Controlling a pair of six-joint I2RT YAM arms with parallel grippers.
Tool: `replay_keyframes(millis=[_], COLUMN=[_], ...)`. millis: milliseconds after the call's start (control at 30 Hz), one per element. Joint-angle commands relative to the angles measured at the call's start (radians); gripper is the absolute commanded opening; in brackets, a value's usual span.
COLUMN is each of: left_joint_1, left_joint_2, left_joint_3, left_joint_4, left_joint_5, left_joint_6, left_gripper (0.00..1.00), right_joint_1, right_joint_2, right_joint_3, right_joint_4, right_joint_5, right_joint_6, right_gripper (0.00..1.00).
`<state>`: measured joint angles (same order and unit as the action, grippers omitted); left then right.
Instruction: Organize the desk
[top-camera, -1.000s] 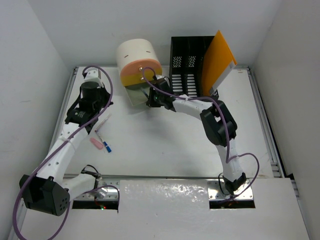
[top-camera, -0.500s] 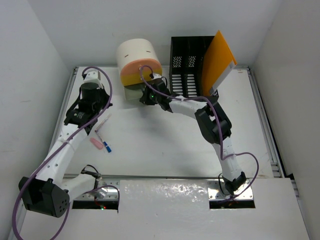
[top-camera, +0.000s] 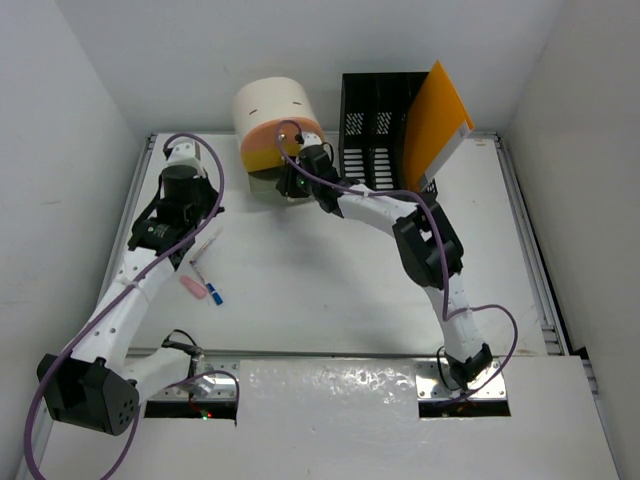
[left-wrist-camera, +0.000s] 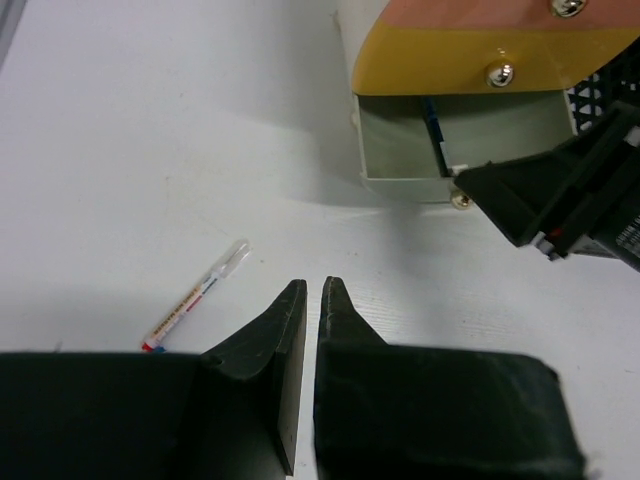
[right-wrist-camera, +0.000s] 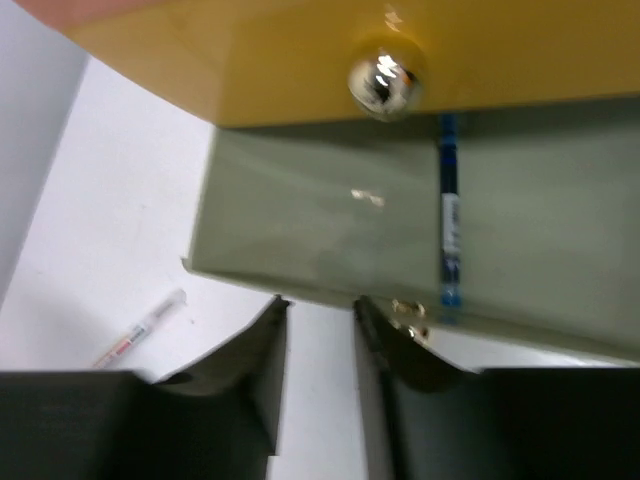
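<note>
I have the right hand (right-wrist-camera: 318, 312) at the front lip of the pale green bottom drawer (right-wrist-camera: 320, 240). Its fingers are a narrow gap apart with nothing clamped between them, and the small brass knob (right-wrist-camera: 410, 308) sits against 1 finger, outside the gap. The drawer is pulled out of the drawer unit (top-camera: 275, 120) at the far side of the white bench (top-camera: 330, 300), which spreads out ahead of both arm bases. 1 blue pen (right-wrist-camera: 448, 230) lies inside. I judge the step is letting go of the drawer, so I want to back off straight along its axis without snagging the knob or dragging the unit. The left hand (left-wrist-camera: 312, 290) hovers empty, fingers together, near a white pen (left-wrist-camera: 195, 296).
</note>
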<state>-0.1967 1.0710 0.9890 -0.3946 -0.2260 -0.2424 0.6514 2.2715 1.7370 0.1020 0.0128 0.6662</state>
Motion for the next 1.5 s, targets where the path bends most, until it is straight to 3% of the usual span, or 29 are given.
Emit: replay_keyframes(millis=[0,67,100,200,333,533,767,967,1333,1467], left_joint_1=[-0.006,-0.006,-0.004,-0.004,-0.003,-0.004,-0.003,0.014,0.109,0.181], left_joint_2=[-0.031,-0.019,-0.010,0.039,0.108,0.268,0.449,0.429,0.464,0.552], left_joint_3=[0.000,-0.009,-0.010,-0.016,-0.050,-0.038,0.017,-0.032,0.049,0.164], left_joint_4=[0.002,-0.024,-0.044,-0.130,-0.176,-0.213,-0.224,-0.097,-0.036,-0.070], left_joint_5=[-0.044,-0.090,-0.117,-0.159,-0.066,0.025,-0.133,-0.173,-0.098,0.031], left_joint_6=[0.011,0.011,0.006,-0.035,-0.032,0.032,0.037,0.119,0.377,0.486], left_gripper=[0.03,0.06,0.15,0.21,0.33,0.34,0.31,0.27,0.30,0.32], right_joint_1=[0.001,-0.001,0.002,0.002,0.002,0.001,0.002,-0.001,-0.041,-0.087], right_joint_2=[-0.111,-0.174,-0.222,-0.299,-0.461,-0.579,-0.727,-0.863,-0.966,-1.001], right_joint_3=[-0.042,-0.085,-0.121,-0.189,-0.370,-0.491,-0.643,-0.766,-0.863,-0.889], right_joint_4=[-0.047,-0.079,-0.087,-0.099,-0.110,-0.180,-0.168,-0.151,-0.199,-0.209], right_joint_5=[0.065,0.078,0.093,0.108,0.133,0.133,0.121,0.156,0.161,0.130], right_joint_6=[-0.074,-0.114,-0.144,-0.178,-0.214,-0.220,-0.226,-0.234,-0.238,-0.228], right_gripper=[0.35,0.45,0.47,0.49,0.52,0.52,0.52,0.55,0.57,0.57])
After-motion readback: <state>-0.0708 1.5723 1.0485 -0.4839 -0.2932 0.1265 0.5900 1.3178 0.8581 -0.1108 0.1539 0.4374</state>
